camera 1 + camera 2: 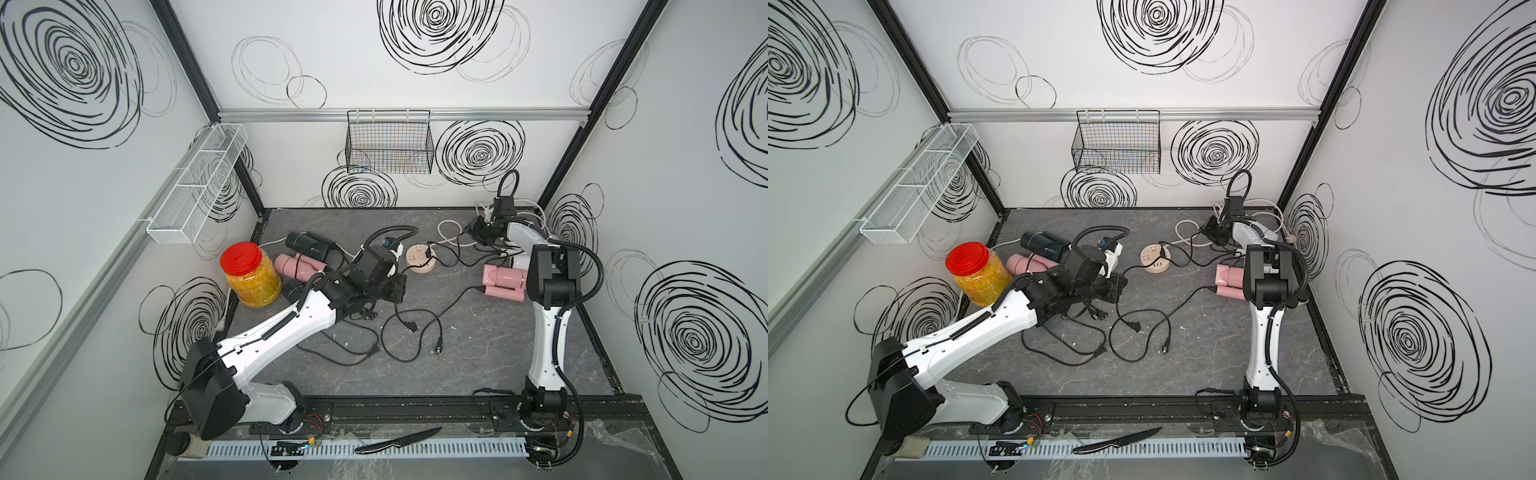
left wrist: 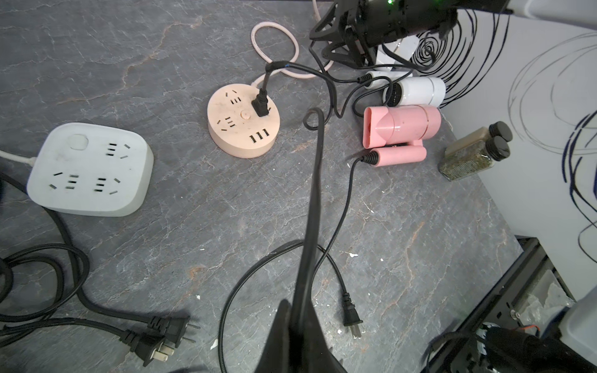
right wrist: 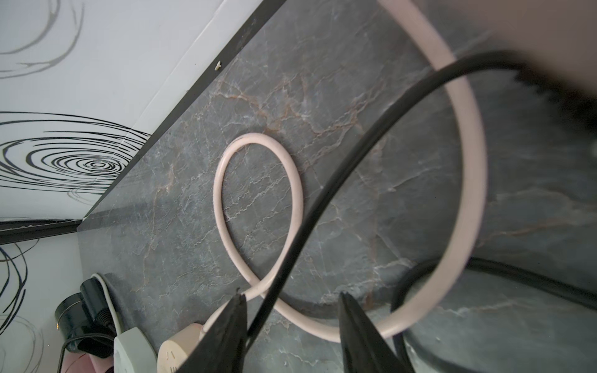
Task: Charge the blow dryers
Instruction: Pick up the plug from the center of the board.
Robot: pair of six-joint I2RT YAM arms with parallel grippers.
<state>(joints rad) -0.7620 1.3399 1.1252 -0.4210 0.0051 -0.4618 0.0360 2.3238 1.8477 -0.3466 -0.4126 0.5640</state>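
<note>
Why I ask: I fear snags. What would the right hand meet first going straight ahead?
Probably the black cord crossing between the open jaws of the right hand; just beyond lies the pale pink cable loop on the table. Depth is unclear.

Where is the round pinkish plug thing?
In both top views the round socket hub sits on the table near the back, between the two arms. A white power strip lies beside it, on the robot's left.

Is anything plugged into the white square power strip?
No, in the left wrist view every socket on the white power strip stands empty.
</note>
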